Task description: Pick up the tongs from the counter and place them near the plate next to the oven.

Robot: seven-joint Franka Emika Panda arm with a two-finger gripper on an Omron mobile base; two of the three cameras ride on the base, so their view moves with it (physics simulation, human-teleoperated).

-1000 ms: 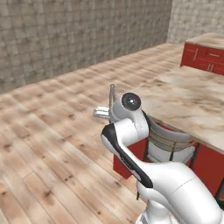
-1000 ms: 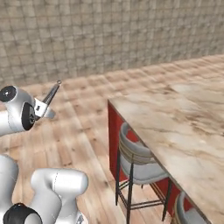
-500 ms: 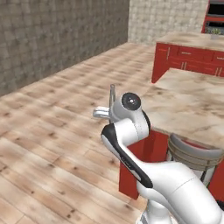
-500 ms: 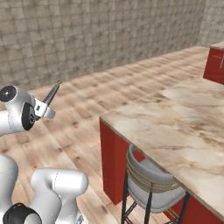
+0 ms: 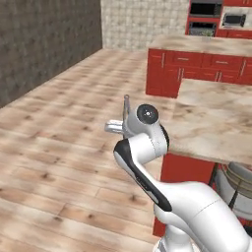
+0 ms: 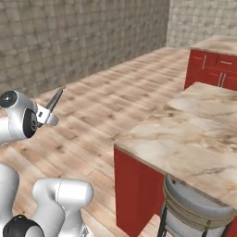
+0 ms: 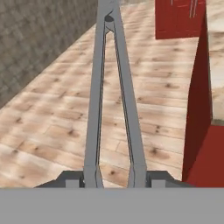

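Note:
My gripper is shut on the slim grey metal tongs, which stick up out of it over the wooden floor. From the right base they slant up and away from the gripper. The hand view looks along both thin arms of the tongs to their joined end at the top, and the gripper clamps the arms' free ends. The beige veined counter on its red base lies to my right. The plate is out of view. A small grey boxy appliance far back is too small to identify.
A grey round stool stands tucked under the counter's near edge. A second red cabinet run with a stone top stands behind it. Black wall ovens sit in the far red cabinetry. Open wooden floor spreads left, bounded by grey stone walls.
The whole scene has shifted in both base views, so the base has moved and turned; the counter and far cabinets have come further into view. The arm still holds the tongs in the same pose.

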